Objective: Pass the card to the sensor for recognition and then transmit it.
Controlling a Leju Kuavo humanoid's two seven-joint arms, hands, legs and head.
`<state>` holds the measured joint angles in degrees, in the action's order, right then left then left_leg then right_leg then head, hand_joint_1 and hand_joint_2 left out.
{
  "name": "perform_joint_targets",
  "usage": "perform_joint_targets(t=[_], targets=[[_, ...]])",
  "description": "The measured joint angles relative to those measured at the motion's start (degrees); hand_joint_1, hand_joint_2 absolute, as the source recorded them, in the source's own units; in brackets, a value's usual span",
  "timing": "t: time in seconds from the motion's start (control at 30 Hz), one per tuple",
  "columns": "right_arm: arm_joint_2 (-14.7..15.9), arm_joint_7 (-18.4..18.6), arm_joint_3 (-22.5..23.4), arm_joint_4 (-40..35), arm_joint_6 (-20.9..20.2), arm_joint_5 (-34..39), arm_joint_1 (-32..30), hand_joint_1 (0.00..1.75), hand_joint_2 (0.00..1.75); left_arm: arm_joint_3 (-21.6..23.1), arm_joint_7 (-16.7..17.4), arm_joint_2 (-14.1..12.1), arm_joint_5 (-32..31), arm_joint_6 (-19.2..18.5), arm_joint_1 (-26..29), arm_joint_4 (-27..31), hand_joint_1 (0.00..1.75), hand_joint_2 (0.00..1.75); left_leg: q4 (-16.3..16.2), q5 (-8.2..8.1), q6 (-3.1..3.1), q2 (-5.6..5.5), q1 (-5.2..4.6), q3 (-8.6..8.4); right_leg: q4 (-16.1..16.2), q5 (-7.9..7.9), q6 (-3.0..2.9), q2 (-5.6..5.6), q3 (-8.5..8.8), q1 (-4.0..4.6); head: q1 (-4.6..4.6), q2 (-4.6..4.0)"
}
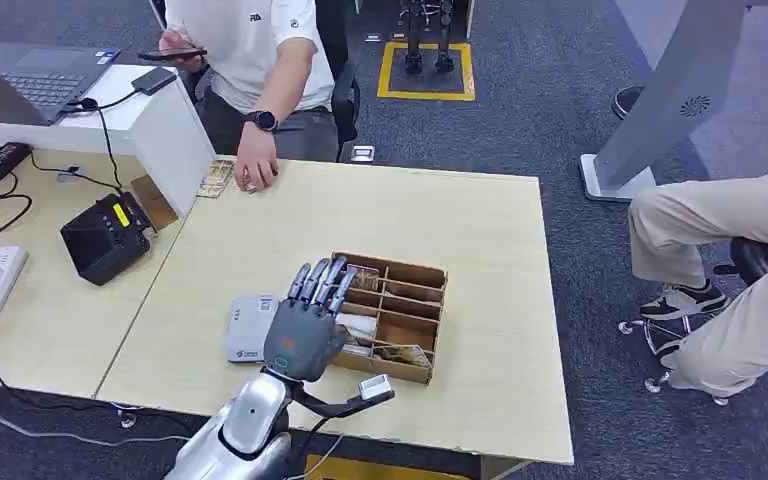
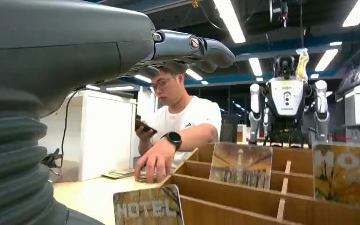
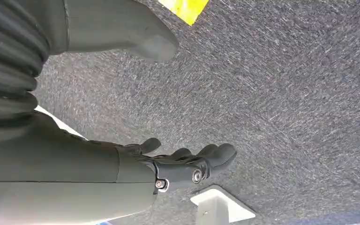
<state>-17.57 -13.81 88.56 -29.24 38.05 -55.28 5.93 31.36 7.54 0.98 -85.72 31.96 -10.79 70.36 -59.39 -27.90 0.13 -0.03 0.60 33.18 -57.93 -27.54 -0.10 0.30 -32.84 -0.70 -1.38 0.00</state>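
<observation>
Left robot hand: hovering just above the near-left corner of the wooden box, fingers stretched out and apart, holding nothing. Not touching any card, as far as the head view is showing.

Right robot hand: hanging low over the grey carpet floor, fingers loosely spread, also carrying nothing.

Standing upright in the compartments of the box, in the left wrist view: several cards. Showing nearest the camera, a card with the word HOTEL; standing further back in other compartments, two more picture cards. Not possible to tell which one is being aimed at.

Lying flat on the surface, just beside the box on its left: the pale grey sensor, with nothing resting on it.

Sitting at the far edge of the surface: a person, resting one hand on the wood next to a small stack of paper and holding a phone in the other.

Judging the progress: being at the very beginning. Nothing of the task looking done yet, no card taken, nothing presented to the sensor, nothing handed over. Remaining, probably: closing the fingers on one card, lifting it out of its slot, bringing it over the sensor, then passing it on, most likely toward the person across the surface.
</observation>
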Motion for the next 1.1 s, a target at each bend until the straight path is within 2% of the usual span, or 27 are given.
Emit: perform_joint_targets(t=[0.33, 0.57, 0.67, 0.7, 0.73, 0.77, 0.8, 1.1], targets=[[0.04, -0.29, 0.00, 0.46, 0.00, 0.07, 0.01, 0.00, 1.75, 0.02, 0.68, -1.03, -0.02, -5.18, -1.30, -1.29, 0.00, 1.75, 0.00, 0.00, 0.00, -0.01, 0.00, -0.01, 0.00, 0.00, 0.00, 0.00, 0.01, 0.00, 0.00, 0.00], [0.04, -0.29, 0.00, 0.46, 0.00, 0.07, 0.01, 0.00, 1.75, 0.02, 0.70, -1.23, -0.04, -5.93, -1.68, -1.79, 0.00, 1.75, 0.00, 0.01, 0.00, 0.00, 0.00, -0.05, 0.00, 0.01, 0.00, 0.00, 0.04, 0.00, 0.00, 0.00], [0.04, -0.31, 0.00, 0.46, 0.00, 0.07, 0.01, 0.00, 1.75, 0.02, 1.81, -1.25, 0.00, -4.83, -1.67, -1.86, 0.00, 1.75, 0.00, 0.02, -0.01, 0.00, 0.00, -0.07, 0.00, 0.02, 0.00, 0.00, 0.06, 0.00, 0.00, 0.00], [0.04, -0.33, 0.00, 0.46, 0.00, 0.07, 0.01, 0.00, 1.75, 0.02, 1.92, -1.25, 0.00, -4.53, -1.68, -1.86, 0.26, 1.75, 0.00, 0.02, -0.02, 0.00, 0.01, -0.08, 0.00, 0.02, 0.00, 0.00, 0.07, 0.00, 0.00, 0.00], [0.04, -0.35, 0.00, 0.46, 0.00, 0.07, 0.01, 0.00, 1.75, 0.02, 1.99, -1.27, 0.00, -4.13, -1.66, -1.86, 0.65, 1.75, 0.00, 0.02, -0.02, 0.00, 0.01, -0.07, 0.00, 0.02, 0.00, 0.00, 0.07, 0.00, 0.00, 0.00], [0.04, -0.37, 0.00, 0.46, 0.00, 0.07, 0.01, 0.00, 1.75, 0.02, 2.03, -1.31, 0.00, -3.72, -1.59, -1.86, 1.54, 1.75, 0.00, 0.02, -0.02, 0.00, 0.01, -0.07, 0.00, 0.02, 0.00, 0.00, 0.07, 0.00, 0.00, 0.00], [0.04, -0.44, 0.00, 0.48, 0.00, 0.04, 0.01, 0.00, 1.75, 0.02, 2.03, -1.36, 0.00, -3.61, -1.44, -1.88, 1.75, 1.75, 0.00, 0.02, -0.02, 0.00, 0.01, -0.07, 0.00, 0.02, 0.00, 0.00, 0.06, 0.00, 0.00, 0.00], [0.04, -0.90, 0.00, 0.55, 0.00, -0.04, 0.01, 0.00, 1.75, 0.02, 1.31, -1.82, -0.02, -2.01, -0.76, -1.88, 1.75, 1.75, 0.00, 0.03, 0.00, 0.00, 0.00, -0.02, 0.00, 0.01, 0.00, 0.00, 0.04, 0.00, 0.00, 0.00]])
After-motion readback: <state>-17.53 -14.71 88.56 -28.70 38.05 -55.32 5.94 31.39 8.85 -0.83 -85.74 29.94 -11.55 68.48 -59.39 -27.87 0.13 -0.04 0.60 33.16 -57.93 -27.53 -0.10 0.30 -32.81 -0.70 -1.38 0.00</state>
